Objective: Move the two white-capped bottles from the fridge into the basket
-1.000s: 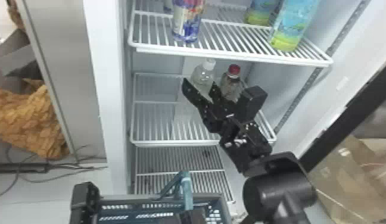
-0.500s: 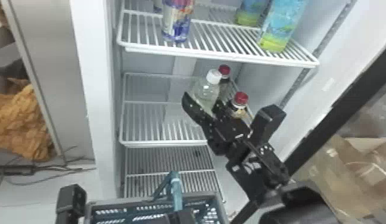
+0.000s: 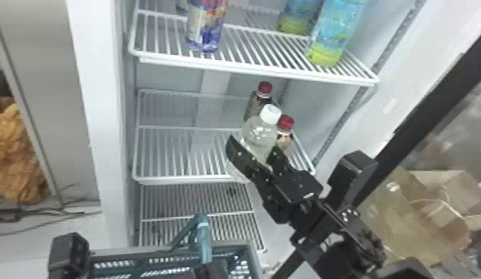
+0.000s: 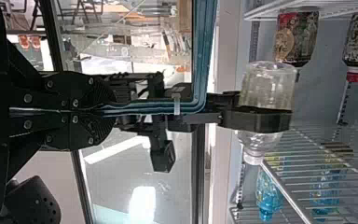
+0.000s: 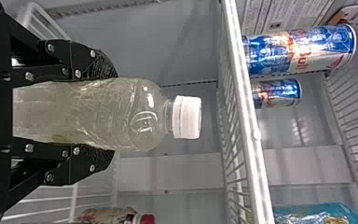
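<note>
One white-capped bottle [image 5: 135, 114] is in the right pincer's [image 5: 106, 113] grasp near the wire shelf's [image 3: 176, 181] front edge; the left pincer [image 4: 113, 111] clenches the basket handle [image 4: 200, 56], likely for steadiness.

Left end effector [image 3: 210, 268]: clamped on handle [image 3: 203, 239] of basket [image 3: 132, 250]
Right end effector [image 3: 253, 144]: beyond basket, fingers parted in a grip

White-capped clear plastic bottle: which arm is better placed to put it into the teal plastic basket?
Right, probably: its gripper clasps the bottle, while the left gripper is shut on the handle of the basket.
</note>
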